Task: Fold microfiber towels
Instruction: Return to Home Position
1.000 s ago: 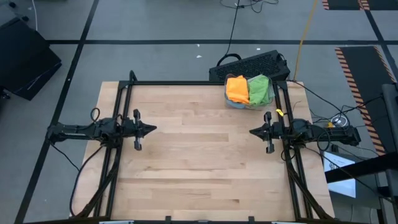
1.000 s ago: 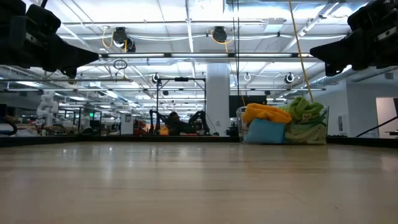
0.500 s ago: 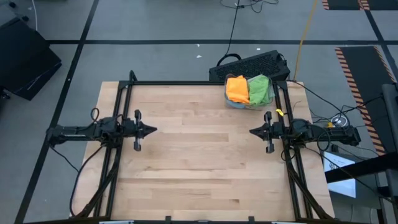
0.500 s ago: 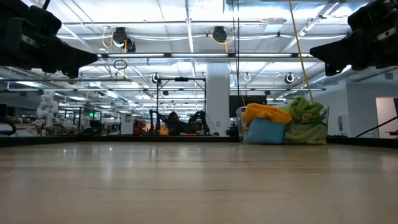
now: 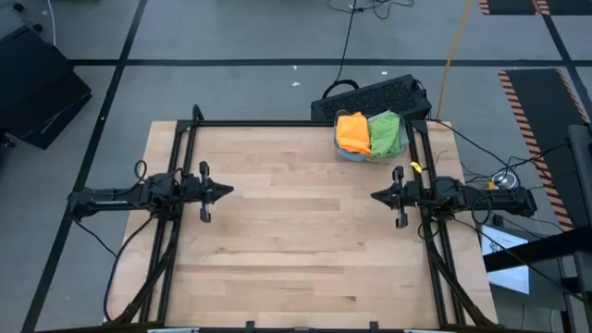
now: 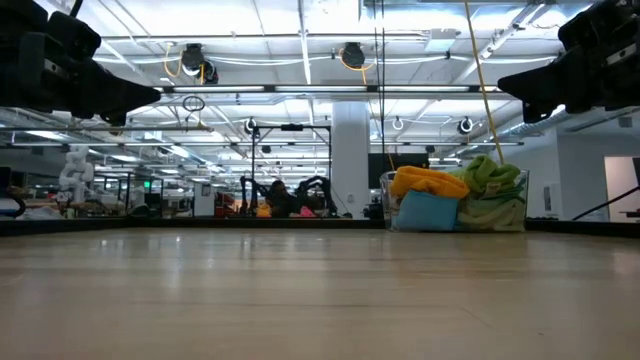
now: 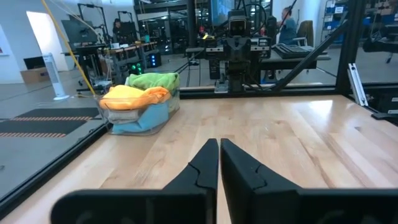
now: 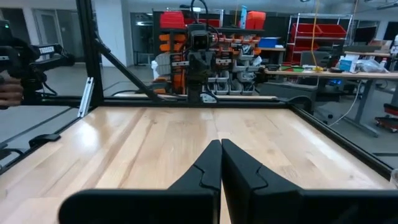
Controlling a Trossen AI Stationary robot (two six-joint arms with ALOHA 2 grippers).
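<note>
The dark two-fingered left pincer [image 5: 227, 192] hangs over the left-centre of the pale wooden table [image 5: 296, 250] in the high view, pointing inward. Its fingers [image 7: 205, 165] are pressed together with nothing between them. The matching right pincer [image 5: 375, 196] faces it from right of centre, likewise closed tight on nothing, and a broad stretch of bare wood lies between the two tips. Black metal frame rails [image 5: 277, 123] run along the table's upper edge and down its left and right sides. The soft microfiber towels [image 5: 368, 132] are heaped in a clear plastic bin [image 6: 455, 225] at the table's upper right corner. Orange sits beside lime green on top, with blue and sage green beneath them in the low view. The bin stands just beside the right rail and well apart from both pincers.
</note>
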